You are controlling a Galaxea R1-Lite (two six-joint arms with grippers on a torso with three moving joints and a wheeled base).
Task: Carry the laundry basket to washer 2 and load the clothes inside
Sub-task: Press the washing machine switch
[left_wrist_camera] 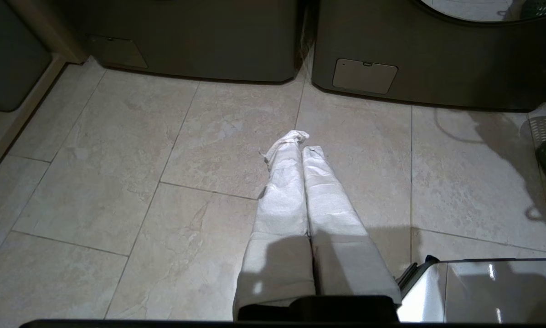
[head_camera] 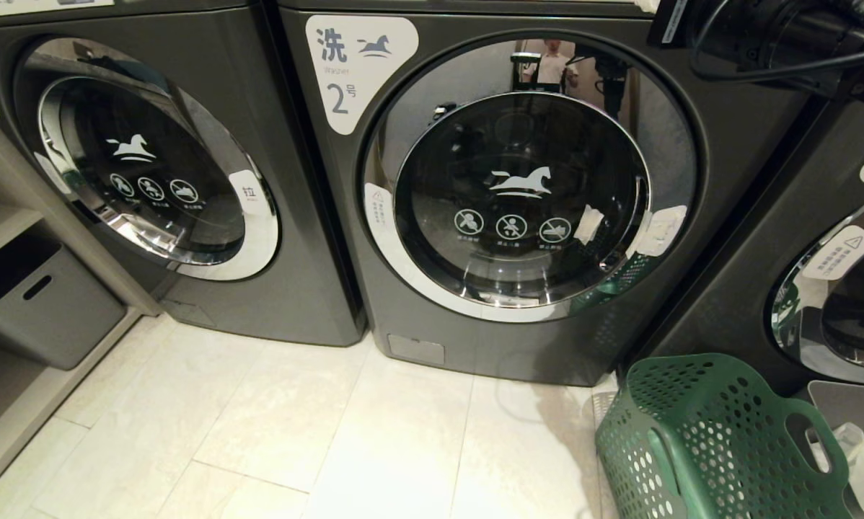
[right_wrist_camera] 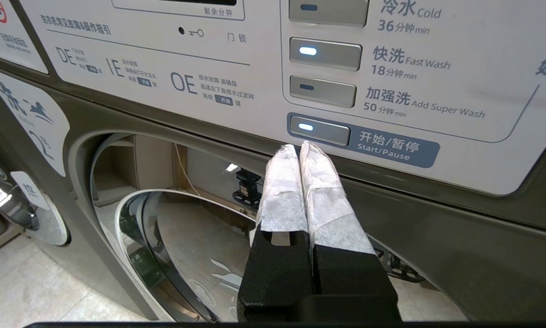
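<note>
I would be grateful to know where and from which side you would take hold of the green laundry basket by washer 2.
Probably by the cut-out handle slot in the rim of the green laundry basket, coming from above. The basket stands tilted on the floor with its open rim up, and the slot gives a bar to close on; the perforated walls offer no such edge.

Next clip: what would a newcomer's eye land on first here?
The big round door of washer 2 fills the head view's middle, shut. The green laundry basket stands on the floor at its lower right. Up at the control panel, the right gripper is shut, its tips just below the lit Start/Pause button.
</note>
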